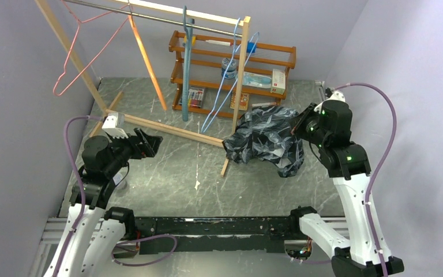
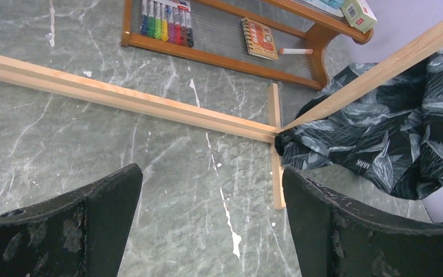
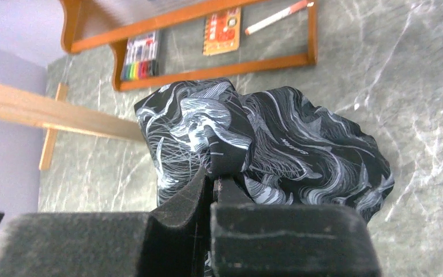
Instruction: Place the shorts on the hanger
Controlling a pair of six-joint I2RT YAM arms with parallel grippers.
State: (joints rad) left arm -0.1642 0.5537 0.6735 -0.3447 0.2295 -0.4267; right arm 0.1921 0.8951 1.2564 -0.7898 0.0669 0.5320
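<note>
The shorts [image 1: 268, 138] are dark fabric with pale wavy streaks, bunched and lifted off the table beside the wooden rack's right post. My right gripper [image 1: 301, 128] is shut on a fold of the shorts [image 3: 265, 144], which hang from its closed fingers [image 3: 214, 182]. The thin light-blue wire hanger [image 1: 231, 86] hangs from the rail at the rack's right end, just left of the shorts. My left gripper [image 1: 150, 144] is open and empty above the table, in front of the rack's base bar. The shorts also show at the right of the left wrist view [image 2: 392, 138].
A wooden clothes rack [image 1: 167, 128] stands across the middle, with a pink wire hanger [image 1: 75, 57] and a teal plastic hanger [image 1: 186, 63] on its rail. A low wooden shelf [image 1: 231, 69] with markers, a box and a notebook stands at the back.
</note>
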